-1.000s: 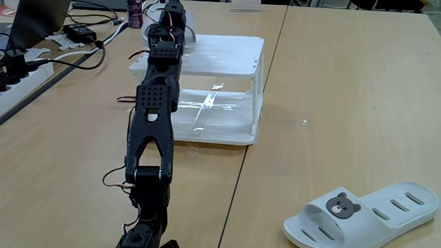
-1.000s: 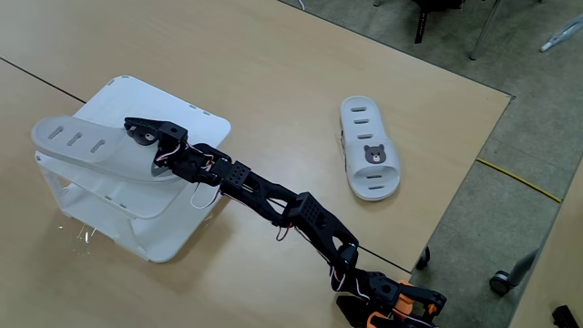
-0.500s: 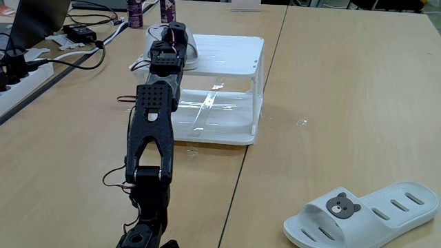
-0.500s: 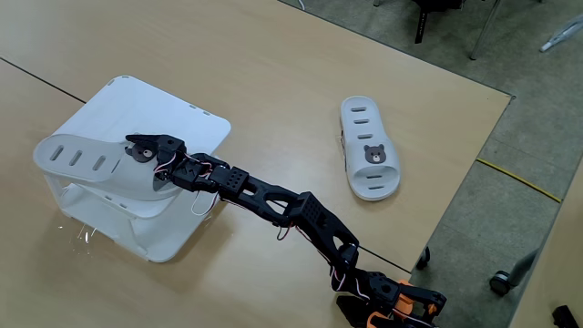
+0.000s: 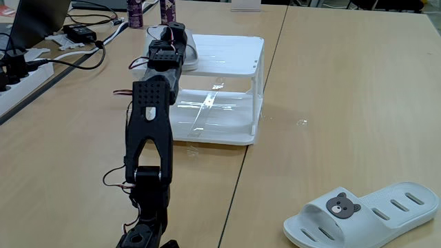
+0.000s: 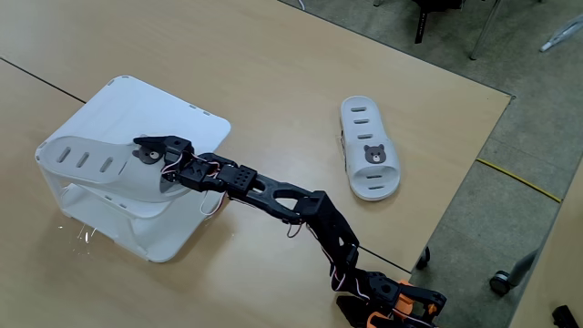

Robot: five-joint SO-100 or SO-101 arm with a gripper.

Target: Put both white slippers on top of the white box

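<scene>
Slippers are split between two places: one slipper (image 6: pixel 105 169) lies flat on the slatted top of the white box (image 6: pixel 178 123), along its near-left edge in a fixed view, while the second slipper (image 6: pixel 368 148) sits on the bare table (image 6: pixel 273 64) well apart from the box, badge up.

The gripper (image 6: pixel 150 153) rests right at the badge end of the slipper on the box — its fingers appear to be touching or clasping the strap, but whether they grip it or have let go cannot be told. The arm (image 5: pixel 148 131) is stretched nearly to full reach, which likely explains why the slipper sits at the box's closer side rather than its middle.

In the other fixed view the gripper (image 5: pixel 172 41) covers most of that slipper (image 5: pixel 189 52), and the second one (image 5: pixel 365 213) lies at the lower right — far from the gripper, so a long swing back would be needed.
</scene>
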